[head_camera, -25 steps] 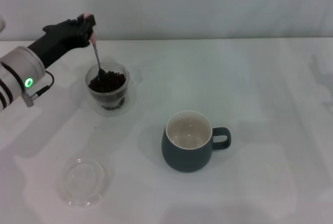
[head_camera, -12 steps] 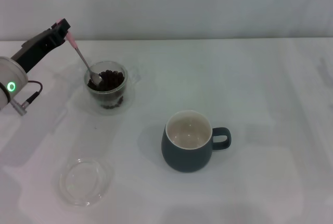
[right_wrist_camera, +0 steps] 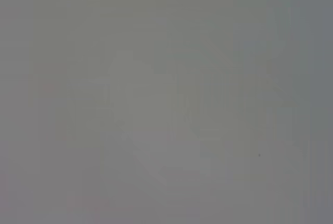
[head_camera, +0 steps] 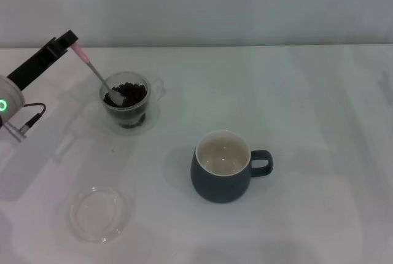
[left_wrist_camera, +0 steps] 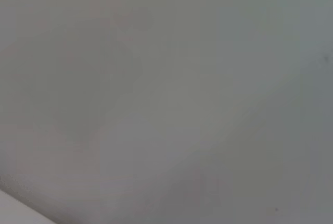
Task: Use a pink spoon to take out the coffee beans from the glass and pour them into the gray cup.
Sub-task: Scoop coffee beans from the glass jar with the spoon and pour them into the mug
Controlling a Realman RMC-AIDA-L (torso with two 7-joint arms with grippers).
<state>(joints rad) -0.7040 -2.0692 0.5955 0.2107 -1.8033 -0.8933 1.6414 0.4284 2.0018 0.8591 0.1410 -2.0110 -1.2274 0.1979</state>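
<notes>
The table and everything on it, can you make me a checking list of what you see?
Surface: white table, no spills seen.
Job's things: pink spoon slanting into the glass, bowl among the coffee beans; gray cup apart, nearer the robot, no beans seen inside.
Clutter: clear glass dish, nothing in it.
Grippers: left gripper holds the spoon's handle end; right one not in view.
Cables: thin black cable at the left wrist.
Surroundings: plain pale wall; wrist views show nothing clear.

My head view is bright and evenly lit, shadows soft; both my wrist views show only featureless gray blur.
</notes>
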